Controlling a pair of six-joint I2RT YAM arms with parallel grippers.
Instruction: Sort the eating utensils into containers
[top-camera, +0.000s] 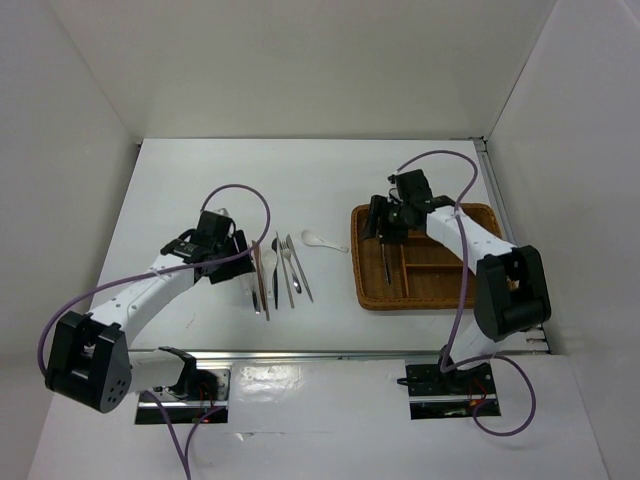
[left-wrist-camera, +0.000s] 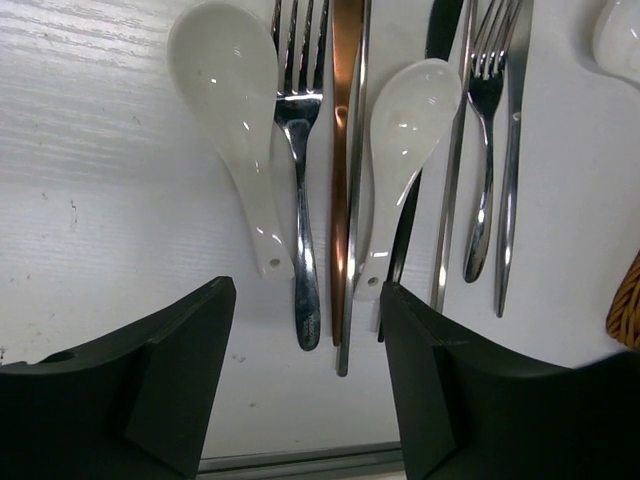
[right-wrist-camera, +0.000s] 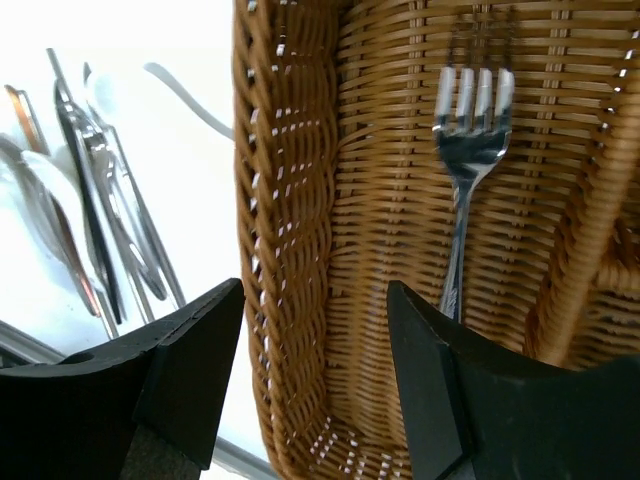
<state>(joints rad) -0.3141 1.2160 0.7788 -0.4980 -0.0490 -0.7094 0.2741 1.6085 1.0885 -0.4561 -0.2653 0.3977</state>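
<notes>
Fork (right-wrist-camera: 466, 170) just beyond right claw (right-wrist-camera: 315, 292)

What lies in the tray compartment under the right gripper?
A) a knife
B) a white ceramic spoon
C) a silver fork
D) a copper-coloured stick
C: the right wrist view shows a silver fork flat on the woven floor of the wicker tray, just beyond the right gripper, whose jaws stand open.

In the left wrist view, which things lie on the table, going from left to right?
white soup spoon → silver fork → copper-coloured stick → second white soup spoon → second silver fork → wicker tray
</notes>
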